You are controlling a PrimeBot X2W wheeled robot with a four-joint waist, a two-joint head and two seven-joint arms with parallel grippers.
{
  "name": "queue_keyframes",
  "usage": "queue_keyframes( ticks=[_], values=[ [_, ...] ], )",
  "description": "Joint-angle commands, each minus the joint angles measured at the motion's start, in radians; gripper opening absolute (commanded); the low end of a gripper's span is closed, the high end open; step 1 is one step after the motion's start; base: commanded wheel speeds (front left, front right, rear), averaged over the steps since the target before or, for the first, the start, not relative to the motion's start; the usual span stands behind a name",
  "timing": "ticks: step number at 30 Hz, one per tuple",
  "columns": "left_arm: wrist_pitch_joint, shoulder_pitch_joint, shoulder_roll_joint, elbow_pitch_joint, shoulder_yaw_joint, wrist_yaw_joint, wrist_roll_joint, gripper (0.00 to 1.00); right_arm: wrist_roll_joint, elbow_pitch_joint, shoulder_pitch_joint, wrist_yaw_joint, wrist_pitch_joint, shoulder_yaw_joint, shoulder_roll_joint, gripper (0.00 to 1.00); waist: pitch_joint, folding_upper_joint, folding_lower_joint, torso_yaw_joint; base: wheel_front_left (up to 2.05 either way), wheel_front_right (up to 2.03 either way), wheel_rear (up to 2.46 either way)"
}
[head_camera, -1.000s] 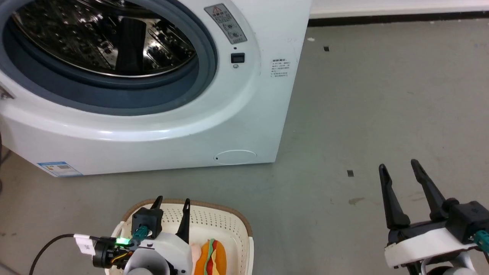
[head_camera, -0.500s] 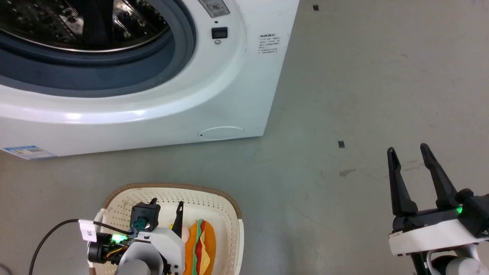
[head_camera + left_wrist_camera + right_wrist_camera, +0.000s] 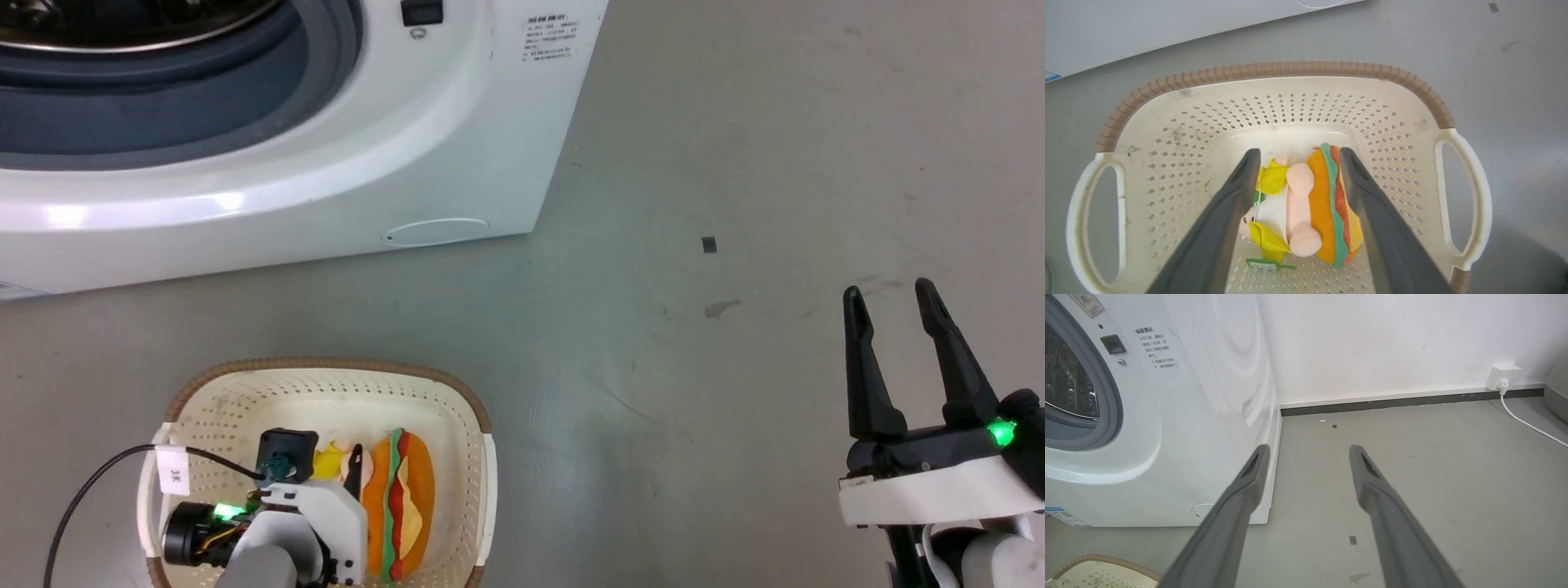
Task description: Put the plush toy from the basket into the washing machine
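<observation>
Your left gripper (image 3: 1299, 152), spread wide, is above the plush toy (image 3: 1323, 204) on the basket (image 3: 1274, 71) bottom; grasping, lifting and loading the washing machine (image 3: 326, 188) remain.

- Dull grey floor (image 3: 735, 122) with a few small dark marks (image 3: 709, 243)
- Plain white wall (image 3: 1372, 343), dark skirting strip (image 3: 1412, 401) along its foot
- White socket box (image 3: 1503, 373) low on it, white cable (image 3: 1527, 424) trailing down

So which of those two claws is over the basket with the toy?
The left gripper: it is open, above the plush toy inside the basket. The right gripper hangs open over the floor, holding nothing.
</observation>
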Motion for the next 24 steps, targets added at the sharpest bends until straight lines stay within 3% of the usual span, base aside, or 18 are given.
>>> queue_keyframes(
  ticks=[1, 24],
  values=[
    [-0.004, -0.026, 0.014, 0.031, -0.002, 0.007, -0.008, 1.0, 0.01, -0.01, -0.022, -0.001, -0.011, 0.001, 0.0, 1.0, 0.021, 0.0, -0.0001, -0.014, 0.0, 0.0, 0.0],
    [0.073, -0.208, 0.09, 0.287, -0.087, -0.023, -0.039, 1.0, 0.086, -0.075, -0.098, -0.001, -0.059, -0.003, 0.0, 1.0, 0.265, 0.0, -0.0001, -0.093, 0.0, 0.0, 0.0]
  ],
)
